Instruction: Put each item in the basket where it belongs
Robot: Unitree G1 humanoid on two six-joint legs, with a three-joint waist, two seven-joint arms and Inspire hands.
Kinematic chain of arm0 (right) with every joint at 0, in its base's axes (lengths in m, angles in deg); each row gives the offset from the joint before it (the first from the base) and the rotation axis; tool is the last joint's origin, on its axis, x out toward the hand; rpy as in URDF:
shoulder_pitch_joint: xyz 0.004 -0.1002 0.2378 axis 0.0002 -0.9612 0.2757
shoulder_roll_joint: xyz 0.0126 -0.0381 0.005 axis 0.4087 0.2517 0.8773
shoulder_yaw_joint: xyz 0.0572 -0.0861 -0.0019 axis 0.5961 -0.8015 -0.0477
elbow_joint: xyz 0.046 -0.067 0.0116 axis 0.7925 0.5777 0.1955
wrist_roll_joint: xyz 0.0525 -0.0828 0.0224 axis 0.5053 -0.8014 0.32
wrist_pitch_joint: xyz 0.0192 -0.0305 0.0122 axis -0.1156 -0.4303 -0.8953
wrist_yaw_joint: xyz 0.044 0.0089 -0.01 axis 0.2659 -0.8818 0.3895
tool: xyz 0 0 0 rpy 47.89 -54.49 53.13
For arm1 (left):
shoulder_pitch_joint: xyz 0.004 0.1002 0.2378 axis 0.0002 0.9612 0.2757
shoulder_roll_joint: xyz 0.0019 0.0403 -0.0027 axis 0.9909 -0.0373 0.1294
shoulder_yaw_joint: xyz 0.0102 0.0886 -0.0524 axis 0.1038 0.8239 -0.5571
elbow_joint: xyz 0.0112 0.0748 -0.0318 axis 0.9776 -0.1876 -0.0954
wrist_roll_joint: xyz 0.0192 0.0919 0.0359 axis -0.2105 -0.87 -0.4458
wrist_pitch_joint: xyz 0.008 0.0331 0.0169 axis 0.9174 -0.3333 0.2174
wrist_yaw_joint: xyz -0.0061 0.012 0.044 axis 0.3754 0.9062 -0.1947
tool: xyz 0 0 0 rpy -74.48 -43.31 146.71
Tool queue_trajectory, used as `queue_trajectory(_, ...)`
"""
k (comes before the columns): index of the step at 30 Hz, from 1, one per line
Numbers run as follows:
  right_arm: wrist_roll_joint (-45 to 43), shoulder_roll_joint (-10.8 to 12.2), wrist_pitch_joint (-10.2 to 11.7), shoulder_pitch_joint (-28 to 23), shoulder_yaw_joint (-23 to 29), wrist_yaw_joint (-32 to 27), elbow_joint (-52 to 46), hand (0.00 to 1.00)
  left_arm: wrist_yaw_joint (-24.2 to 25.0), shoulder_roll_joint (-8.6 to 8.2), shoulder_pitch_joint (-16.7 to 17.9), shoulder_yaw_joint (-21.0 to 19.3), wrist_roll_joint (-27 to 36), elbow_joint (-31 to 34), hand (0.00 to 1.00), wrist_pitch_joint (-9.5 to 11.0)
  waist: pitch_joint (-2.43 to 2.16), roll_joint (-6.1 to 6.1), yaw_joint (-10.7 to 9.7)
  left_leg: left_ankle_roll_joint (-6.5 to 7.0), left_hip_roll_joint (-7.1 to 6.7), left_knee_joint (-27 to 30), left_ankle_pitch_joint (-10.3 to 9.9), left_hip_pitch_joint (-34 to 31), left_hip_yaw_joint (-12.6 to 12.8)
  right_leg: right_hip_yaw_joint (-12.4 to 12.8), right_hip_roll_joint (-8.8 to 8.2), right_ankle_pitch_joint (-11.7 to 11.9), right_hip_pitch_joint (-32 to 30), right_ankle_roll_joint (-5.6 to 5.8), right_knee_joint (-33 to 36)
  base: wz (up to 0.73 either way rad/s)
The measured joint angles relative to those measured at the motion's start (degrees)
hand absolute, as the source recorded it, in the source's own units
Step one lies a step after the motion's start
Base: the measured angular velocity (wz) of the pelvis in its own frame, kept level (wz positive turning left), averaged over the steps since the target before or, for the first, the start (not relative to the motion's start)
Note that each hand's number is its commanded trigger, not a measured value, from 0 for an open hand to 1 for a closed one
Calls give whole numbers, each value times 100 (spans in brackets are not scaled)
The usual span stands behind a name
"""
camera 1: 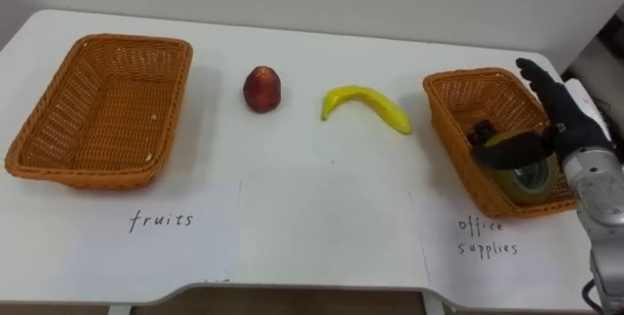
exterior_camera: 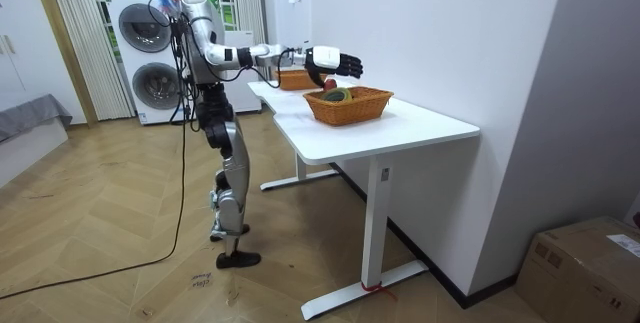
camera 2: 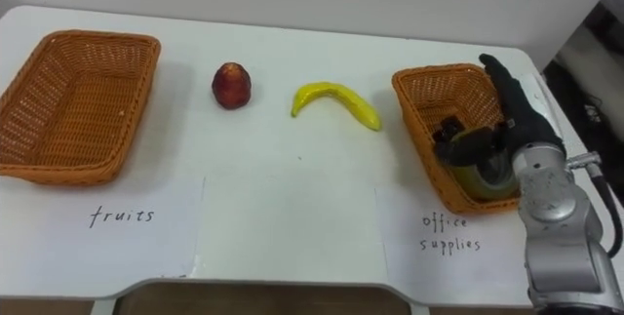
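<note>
Nearest the robot, at the front edge of the white table (camera 1: 322, 188), lie two paper sheets with handwritten labels, one on the left (camera 1: 185, 242) and one on the right (camera 1: 487, 256). Just beyond the right sheet stands the right-side wicker basket (camera 1: 473, 74). The right hand (camera 1: 564, 118) hangs over its right half with the fingers straight and pointing away from the robot. The thumb reaches sideways above a roll of tape (camera 1: 526, 182) that lies in the near end of that basket. The hand is spread and grips nothing, but whether the thumb touches the roll cannot be told. Behind the roll, in the same basket, sits a small dark item (camera 1: 481, 132) too small to identify. Farther back, in the middle of the table, a yellow banana (camera 1: 366, 103) lies just left of that basket. A reddish peach-like fruit (camera 1: 262, 89) stands to the banana's left, apart from it. At the far left is the second wicker basket (camera 1: 107, 110), beyond its label sheet. In the room view the robot stands upright on a wooden floor at the table's long side, its right arm stretched out over the nearer basket.
</note>
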Motion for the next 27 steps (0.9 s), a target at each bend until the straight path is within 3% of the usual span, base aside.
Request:
queue_trajectory(11, -57, 0, 73, 7, -214, 19, -729, 0, 15, 33, -82, 73, -9, 4, 0, 161, -10, -37, 166, -3, -4, -4, -2, 0, -11, -59, 2, 1, 15, -1, -19, 1)
queue_trajectory(21, -89, 4, 74, 58, -313, -91, -716, 0, -19, 25, -201, 78, -4, -11, 0, 117, 50, 16, 305, -5, -8, 8, -3, -44, -68, -160, -17, 2, 13, -2, -16, 2)
queue_trajectory(27, -76, 4, 69, 466, -567, -86, -604, 0, -98, 28, -318, 219, -7, -112, 0, 143, 60, 25, 306, -3, -37, 6, -2, -110, -119, -179, -26, 1, -26, -2, -19, 3)
